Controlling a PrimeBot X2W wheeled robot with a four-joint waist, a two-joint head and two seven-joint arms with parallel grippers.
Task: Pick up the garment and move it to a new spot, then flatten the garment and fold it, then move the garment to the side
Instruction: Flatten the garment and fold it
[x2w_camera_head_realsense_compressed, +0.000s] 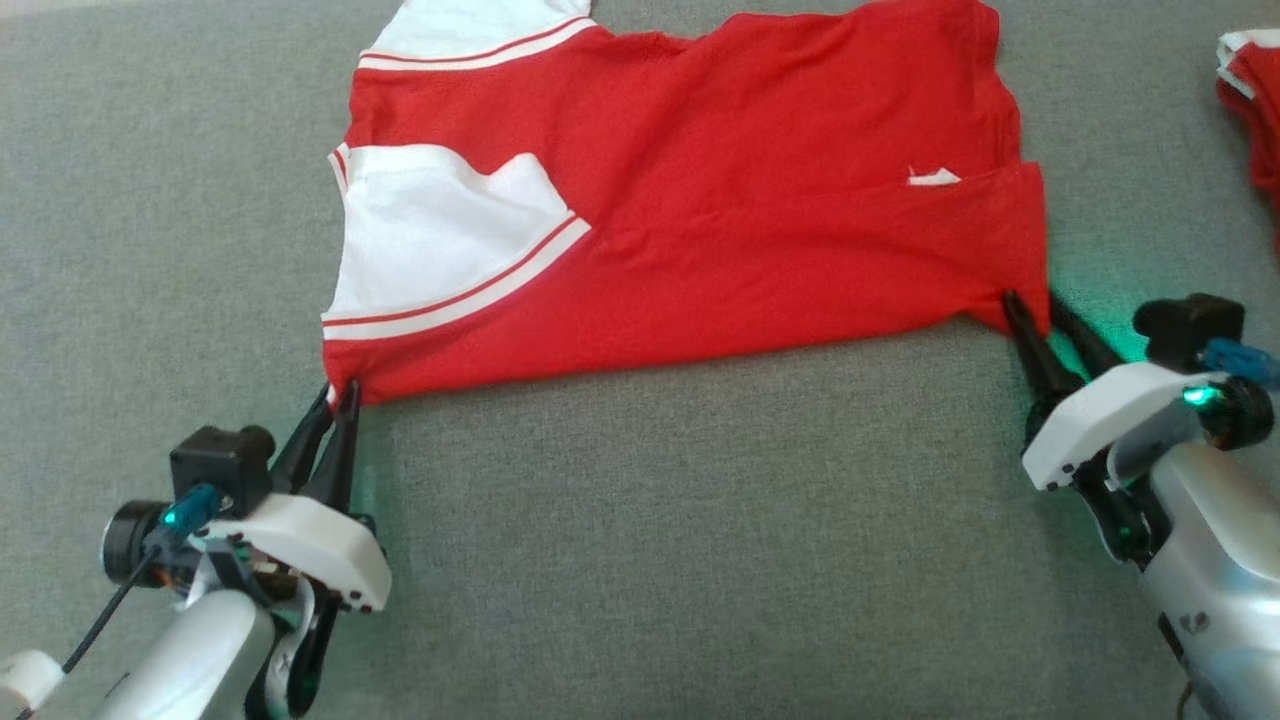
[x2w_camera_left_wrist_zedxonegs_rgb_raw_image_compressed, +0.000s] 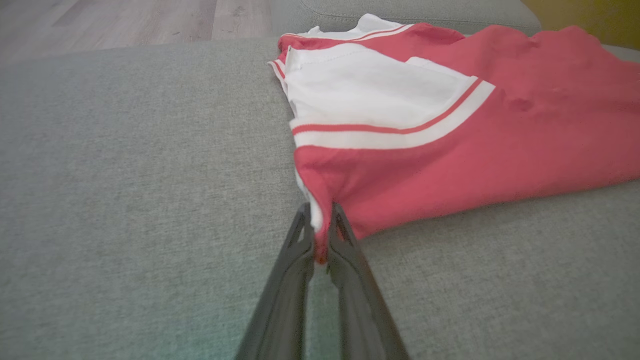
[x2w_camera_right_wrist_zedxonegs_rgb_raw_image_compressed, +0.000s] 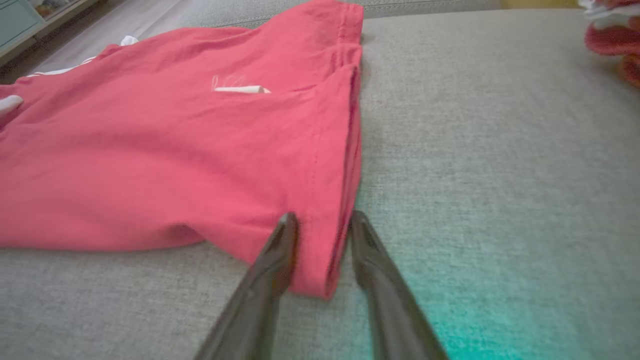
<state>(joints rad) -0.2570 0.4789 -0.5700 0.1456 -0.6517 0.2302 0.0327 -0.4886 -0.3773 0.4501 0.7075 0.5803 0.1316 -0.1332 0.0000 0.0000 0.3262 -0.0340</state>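
The garment (x2w_camera_head_realsense_compressed: 700, 200) is a red shirt with white, red-striped sleeves, lying spread on the grey cushion (x2w_camera_head_realsense_compressed: 700, 550). My left gripper (x2w_camera_head_realsense_compressed: 345, 392) is shut on its near left corner; in the left wrist view the cloth (x2w_camera_left_wrist_zedxonegs_rgb_raw_image_compressed: 450, 150) is pinched between the tips of that gripper (x2w_camera_left_wrist_zedxonegs_rgb_raw_image_compressed: 319, 212). My right gripper (x2w_camera_head_realsense_compressed: 1030, 300) is at the near right corner. In the right wrist view its fingers stand apart on either side of the hem, so the gripper (x2w_camera_right_wrist_zedxonegs_rgb_raw_image_compressed: 322, 217) straddles the garment (x2w_camera_right_wrist_zedxonegs_rgb_raw_image_compressed: 175, 150) without clamping it.
Another red and white piece of clothing (x2w_camera_head_realsense_compressed: 1250, 100) lies at the far right edge of the cushion, also seen as a red bundle (x2w_camera_right_wrist_zedxonegs_rgb_raw_image_compressed: 610, 40). Bare grey fabric stretches between my two arms. Wooden floor (x2w_camera_left_wrist_zedxonegs_rgb_raw_image_compressed: 125, 20) lies beyond the cushion's far left edge.
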